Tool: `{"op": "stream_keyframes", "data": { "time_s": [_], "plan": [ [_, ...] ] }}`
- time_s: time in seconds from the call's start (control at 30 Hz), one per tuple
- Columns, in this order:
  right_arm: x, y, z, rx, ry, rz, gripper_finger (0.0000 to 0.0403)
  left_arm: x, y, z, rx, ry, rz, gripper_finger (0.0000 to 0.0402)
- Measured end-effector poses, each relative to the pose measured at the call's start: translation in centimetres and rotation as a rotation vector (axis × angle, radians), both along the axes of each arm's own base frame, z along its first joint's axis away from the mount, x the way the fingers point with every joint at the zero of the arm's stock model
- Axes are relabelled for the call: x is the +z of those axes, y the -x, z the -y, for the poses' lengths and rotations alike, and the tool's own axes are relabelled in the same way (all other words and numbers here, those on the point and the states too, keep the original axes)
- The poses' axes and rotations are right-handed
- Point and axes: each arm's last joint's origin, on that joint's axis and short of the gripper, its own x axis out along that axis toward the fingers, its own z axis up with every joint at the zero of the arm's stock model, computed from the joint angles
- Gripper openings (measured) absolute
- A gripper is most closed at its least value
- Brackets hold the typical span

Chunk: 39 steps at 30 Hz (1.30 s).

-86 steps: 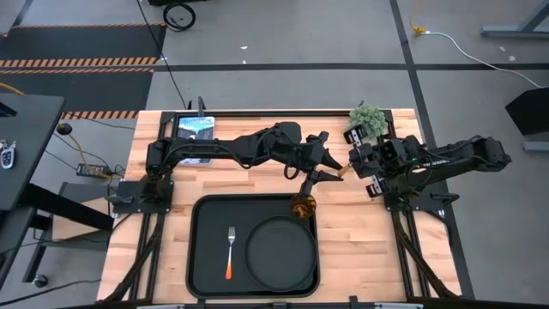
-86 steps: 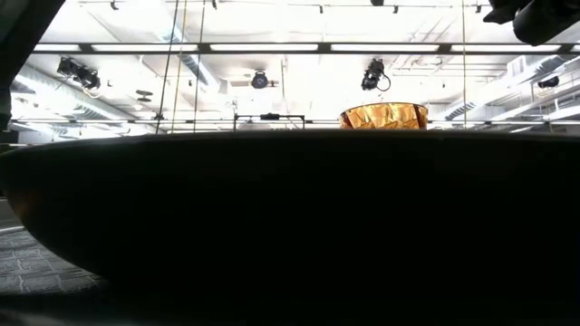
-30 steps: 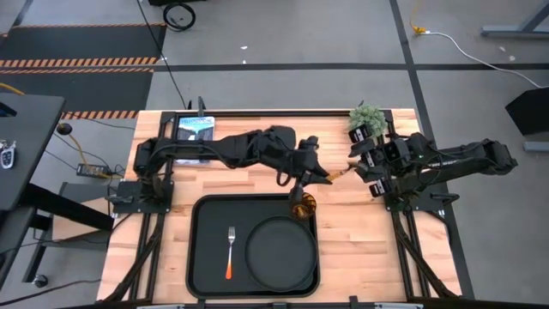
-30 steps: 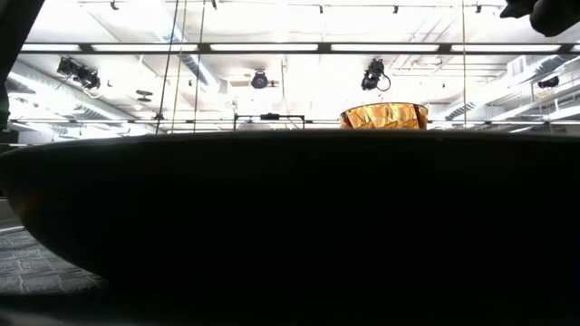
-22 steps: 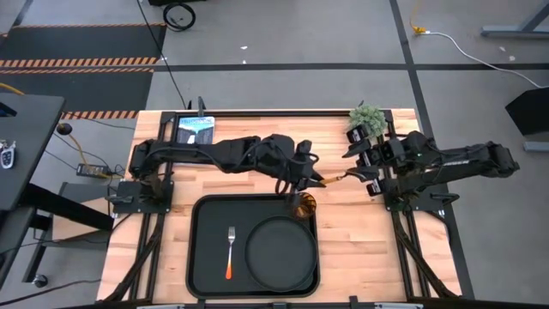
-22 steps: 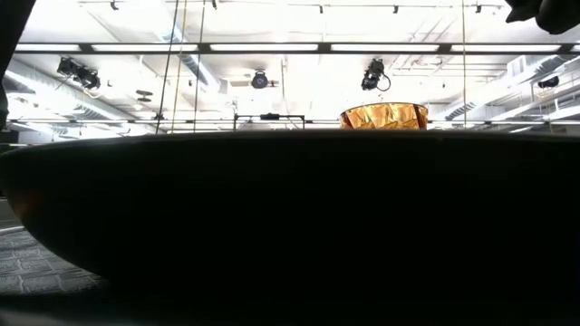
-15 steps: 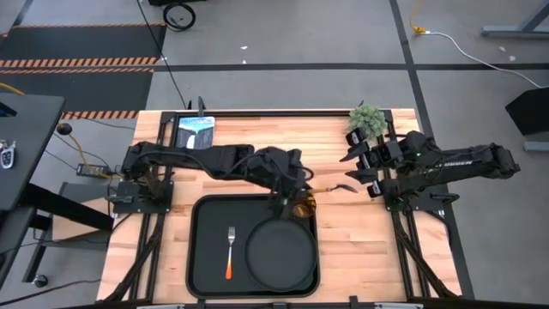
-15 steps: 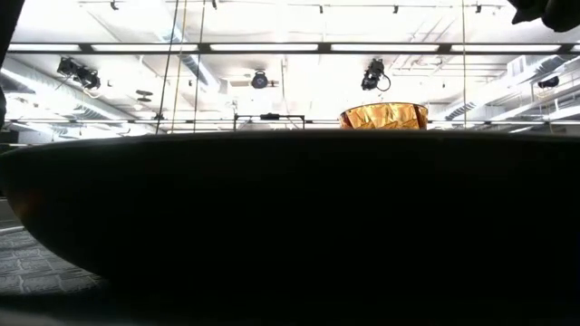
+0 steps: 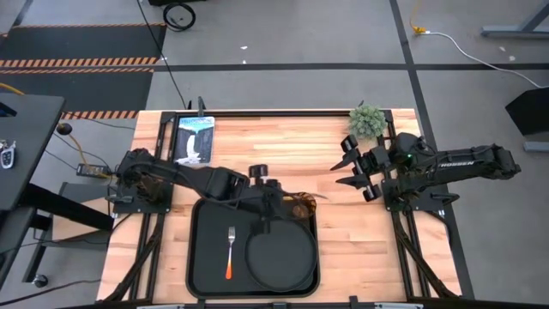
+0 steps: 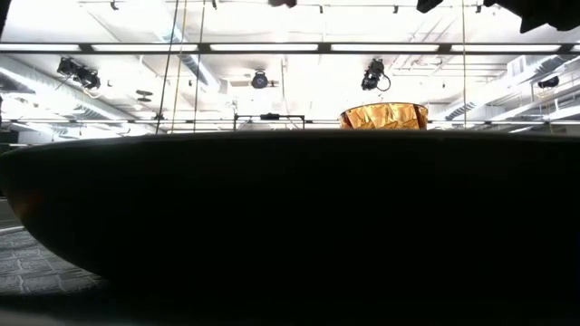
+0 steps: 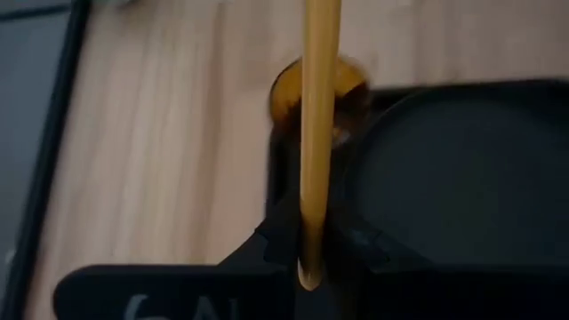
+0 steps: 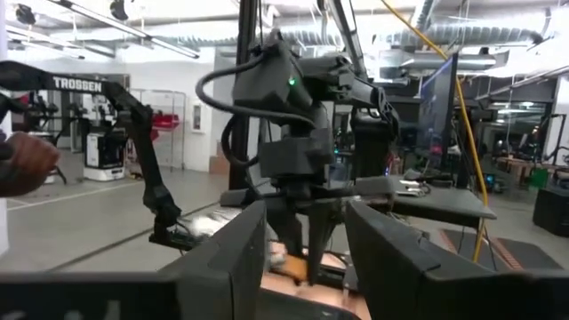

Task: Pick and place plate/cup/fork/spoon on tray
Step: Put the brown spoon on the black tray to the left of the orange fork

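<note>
A: What differs from a moment ago?

B: The left gripper (image 9: 276,209) has swung from mid-worktop (image 9: 343,232) to the tray's (image 9: 199,257) far edge, clenched on the spoon (image 9: 313,198); its yellowish handle (image 11: 317,124) runs between the fingers (image 11: 277,238). The right gripper (image 9: 349,168) has let go and stands released, near the plant (image 9: 367,119).

A: Room to move?

B: Bare tray between the fork (image 9: 230,251) and the left rim; the plate (image 9: 280,255) fills the right half.

A: And the cup (image 9: 302,207)?

B: Amber, translucent, in the tray's far right corner, just beside the plate.
</note>
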Motion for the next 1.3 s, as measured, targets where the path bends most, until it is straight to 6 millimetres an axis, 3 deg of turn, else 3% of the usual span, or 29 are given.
{"op": "stream_keyframes", "data": {
  "time_s": [0.53,0.9,1.07,1.3],
  "plan": [
    [-0.7,-0.2,-0.2,0.007,0.019,-0.067,0.0162,-1.1,5.3,4.0,0.275,-0.111,-0.157,0.0039],
    [-0.8,-0.2,-1.4,0.068,0.059,-0.064,0.0163,-1.1,8.0,8.2,0.408,-0.024,-0.023,0.0039],
    [-1.2,-0.5,-1.8,0.092,0.072,-0.08,0.0163,-1.2,9.0,9.9,0.546,0.082,0.092,0.0039],
    [-1.9,-1.1,-2.6,0.126,0.108,-0.121,0.0163,-3.8,10.4,14.3,0.739,0.246,0.182,0.0039]
  ]
}}
